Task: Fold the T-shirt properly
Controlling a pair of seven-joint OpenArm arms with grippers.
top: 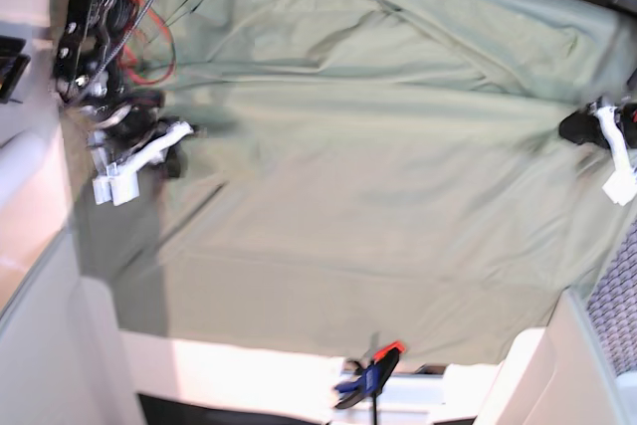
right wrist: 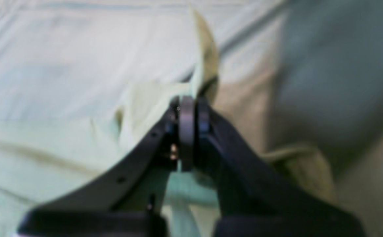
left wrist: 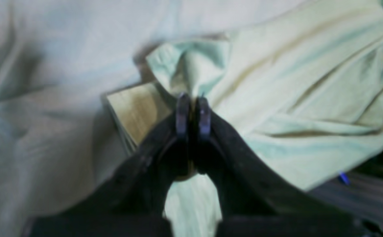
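The pale green T-shirt [top: 378, 216] lies spread over the greyer green tablecloth [top: 418, 37], stretched between my two arms. In the left wrist view my left gripper [left wrist: 193, 98] is shut on a bunched pinch of the T-shirt [left wrist: 293, 85], whose fabric fans out to the right. In the right wrist view my right gripper [right wrist: 188, 102] is shut on a raised fold of the T-shirt [right wrist: 63, 141]. From the base view, the right gripper [top: 189, 131] sits at the cloth's left edge and the left gripper [top: 565, 129] at its right edge.
A flat, folded corner [left wrist: 135, 108] of the T-shirt shows beside the left gripper. An orange and blue clamp [top: 370, 373] holds the tablecloth at the front edge. Red cables [top: 149, 47] hang by the right arm at the back left. A woven grey surface [top: 617, 296] lies at the right.
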